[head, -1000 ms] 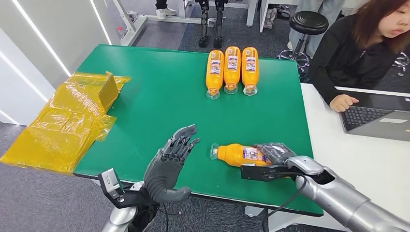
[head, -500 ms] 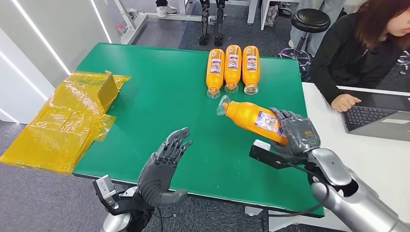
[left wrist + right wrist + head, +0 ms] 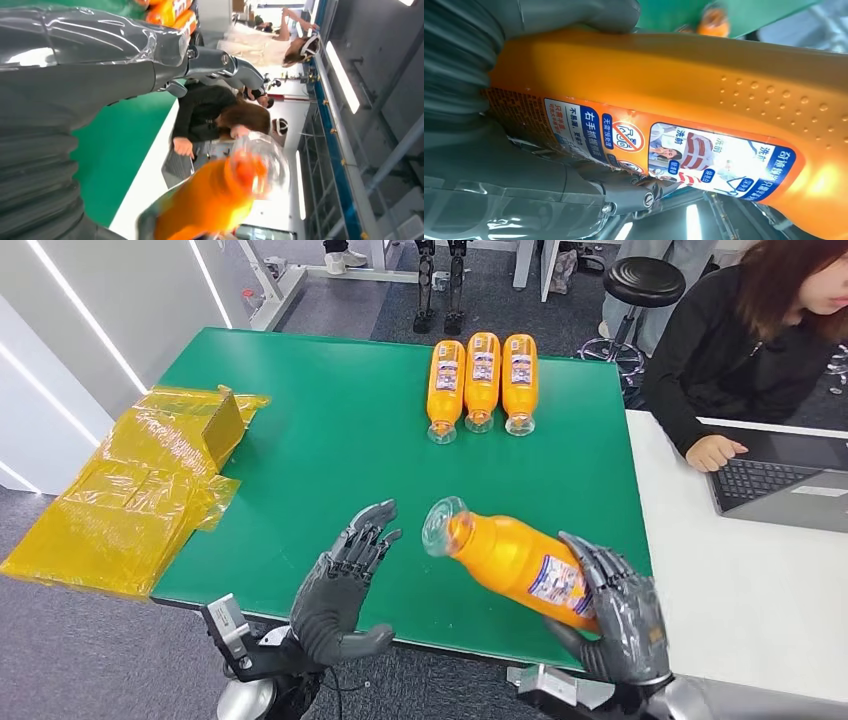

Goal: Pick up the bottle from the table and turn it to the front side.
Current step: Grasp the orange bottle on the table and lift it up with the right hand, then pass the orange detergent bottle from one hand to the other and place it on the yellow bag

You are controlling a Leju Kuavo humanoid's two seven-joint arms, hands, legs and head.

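Item: orange bottle (image 3: 510, 560), one, lower centre-right of the head frame, lifted off the green desk (image 3: 320, 430) and tilted, its clear cap (image 3: 441, 521) pointing up and to the left.

Holder: your right hand (image 3: 610, 615), at the lower right, grips the bottle around its base end; the fingers (image 3: 600, 570) wrap around beside the blue-and-white label (the right wrist view shows the label (image 3: 664, 150) largely uncovered, between thumb and fingers).

Spare hand: your left hand (image 3: 345, 580), lower centre-left, holds nothing, fingers apart and raised, near the cap but not touching it.

Handling, as judged: rigid moulded plastic, smooth and likely slippery where the label film lies. The dimpled patch (image 3: 774, 95) on the body should give better purchase. It looks full, so expect weight toward the cap end to lever against a base-end grip. If you turn it, take the second hold at the mid-body, not on the cap.

Also on the desk: three like bottles (image 3: 482, 380) lying side by side at the upper centre; crumpled yellow wrapping (image 3: 140, 490) at the left edge. A person (image 3: 740, 340) sits at the upper right with a laptop (image 3: 790, 480).
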